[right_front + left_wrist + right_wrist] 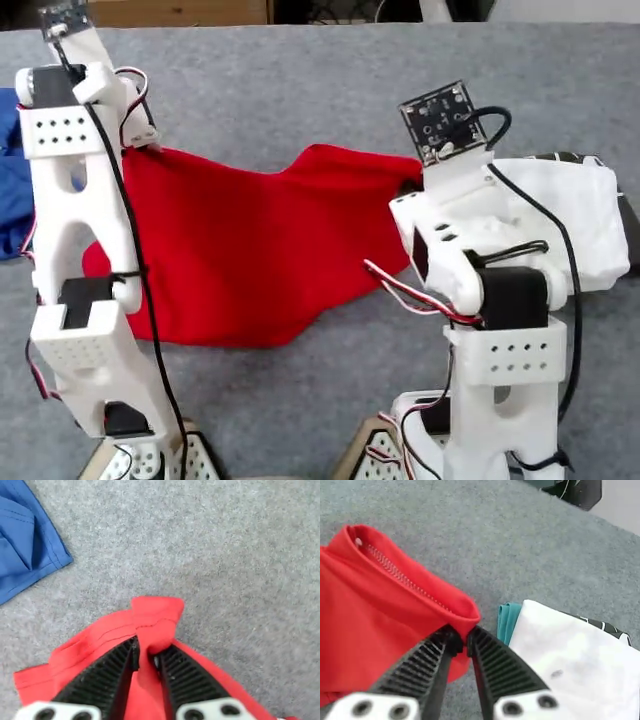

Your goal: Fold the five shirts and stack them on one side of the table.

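A red shirt (240, 255) lies spread across the middle of the table (300, 90) between my two arms, mostly flat, with its far edge raised at both ends. It looks light and limp, a soft knit with no stiffness to speak of, so I expect it to sag and drape from wherever it is lifted and to crease easily. It should also drag a little on the table rather than slide. The stitched hems and corners are the firmest places to take hold, and that is where both arms have it. The left gripper (147, 652) is clamped on a bunched corner at the end nearer a blue shirt (25, 535). The right gripper (462, 636) is pinched on a rolled, seamed edge at the other end. Just beside that end sits a folded white shirt (570, 655), with a teal shirt (507, 622) showing under its edge and something dark and patterned (605, 626) below. I take this to be the stack. The table is covered in a grey, felt-like cloth, matte and slightly fuzzy. Beyond its far edge are a strip of wood and some dark equipment.
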